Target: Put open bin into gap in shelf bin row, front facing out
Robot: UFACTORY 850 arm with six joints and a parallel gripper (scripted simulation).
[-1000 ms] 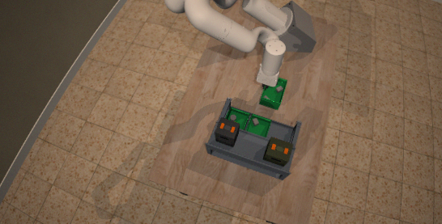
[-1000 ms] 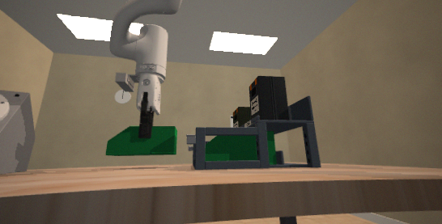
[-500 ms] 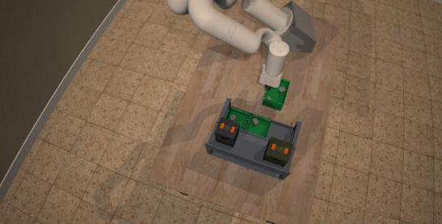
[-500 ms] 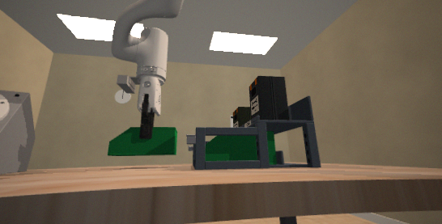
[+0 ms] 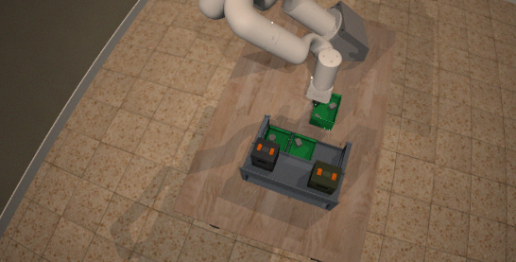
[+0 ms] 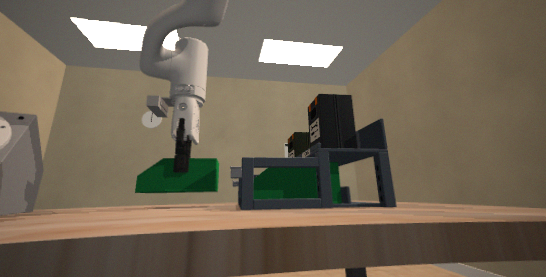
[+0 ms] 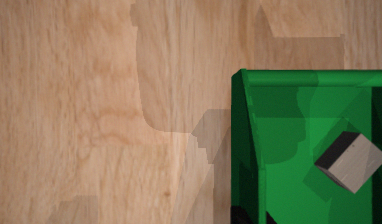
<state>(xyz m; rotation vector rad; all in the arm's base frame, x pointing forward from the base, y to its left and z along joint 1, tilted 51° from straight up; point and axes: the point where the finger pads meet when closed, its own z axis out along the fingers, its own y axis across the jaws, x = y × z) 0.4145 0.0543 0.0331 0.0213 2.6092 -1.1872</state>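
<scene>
The open green bin (image 5: 326, 113) hangs in the air above the table, a little way from the shelf (image 5: 295, 165). In the side view the bin (image 6: 177, 175) is clear of the table top and about level with the shelf's lower bay. My gripper (image 6: 181, 161) is shut on the bin's thin wall and comes down from above. In the wrist view the bin (image 7: 318, 150) fills the right side and a grey block (image 7: 350, 161) lies inside it. Two green bins (image 5: 278, 137) (image 5: 302, 146) sit in the shelf, with an empty gap (image 5: 331, 152) at the right of the row.
Two dark boxes with orange clips (image 5: 265, 154) (image 5: 325, 176) stand on the shelf's top board (image 6: 320, 154). A grey box (image 5: 352, 29) stands at the arm's base at the far end of the table. The shelf's side posts (image 6: 382, 169) frame the bay.
</scene>
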